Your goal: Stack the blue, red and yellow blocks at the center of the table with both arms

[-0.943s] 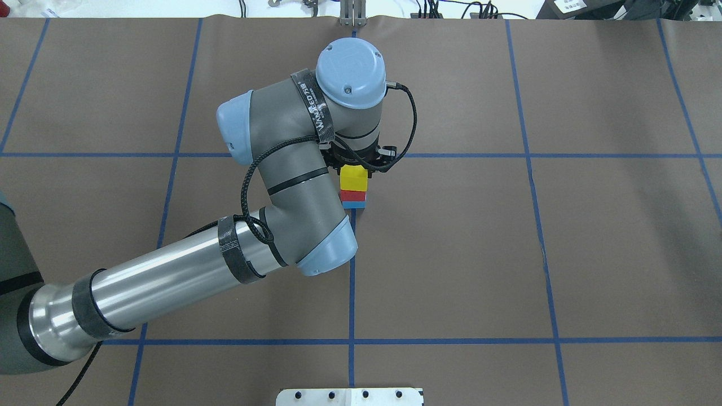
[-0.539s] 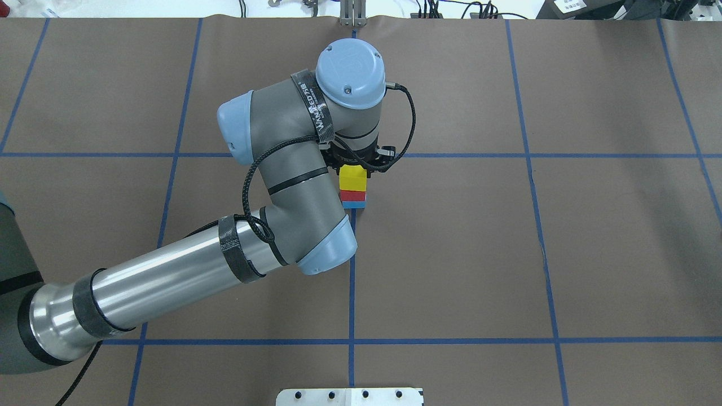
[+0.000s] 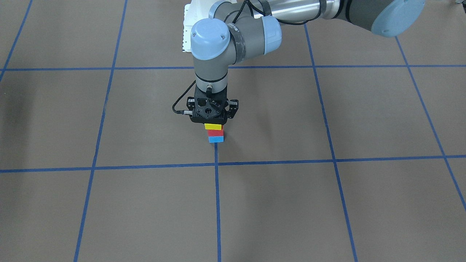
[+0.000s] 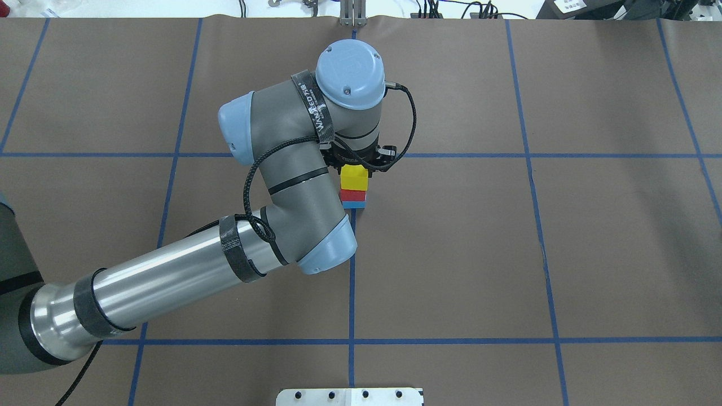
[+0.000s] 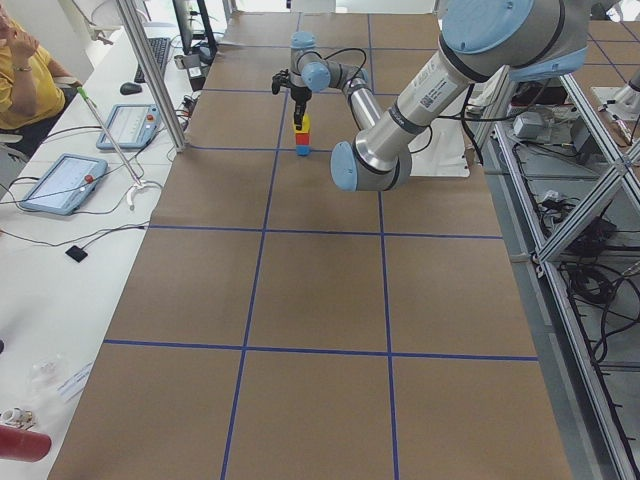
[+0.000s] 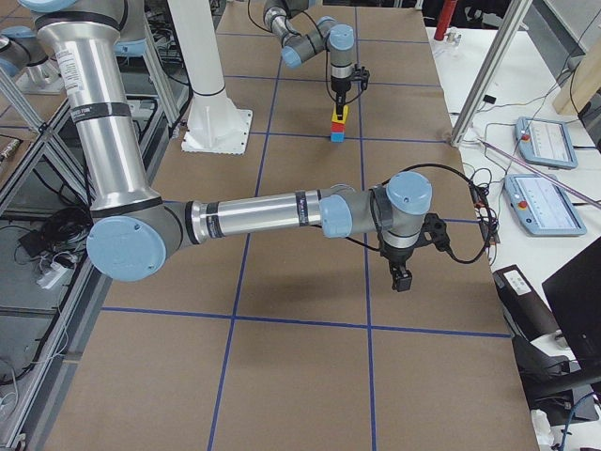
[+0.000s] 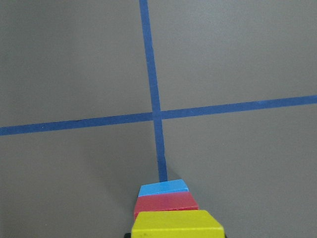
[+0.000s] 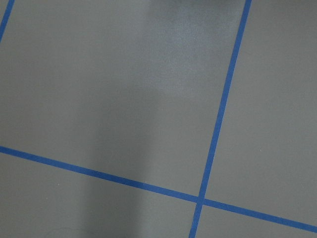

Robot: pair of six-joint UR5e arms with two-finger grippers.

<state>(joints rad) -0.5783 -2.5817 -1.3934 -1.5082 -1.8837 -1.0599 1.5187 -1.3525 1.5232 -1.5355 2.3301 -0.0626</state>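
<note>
A yellow block (image 4: pixel 354 176) sits on a red block (image 4: pixel 353 195), which sits on a blue block (image 4: pixel 354 204), stacked by the centre tape cross. The stack also shows in the left wrist view, yellow (image 7: pixel 176 225) nearest. My left gripper (image 4: pixel 356 168) points straight down over the stack and is half open around the yellow block (image 3: pixel 213 126); its fingers are mostly hidden by the wrist. My right gripper (image 6: pixel 402 280) hangs above bare table at the robot's right end, far from the stack. It shows only in the exterior right view, so I cannot tell whether it is open.
Brown table cover with a blue tape grid (image 4: pixel 352 282). The white base plate (image 4: pixel 350 396) lies at the robot's edge. An operator (image 5: pixel 20 60), tablets (image 5: pixel 62 180) and metal posts (image 5: pixel 150 70) stand along the far side.
Almost nothing: the left arm has shifted by a few pixels, and the stack stands as before.
</note>
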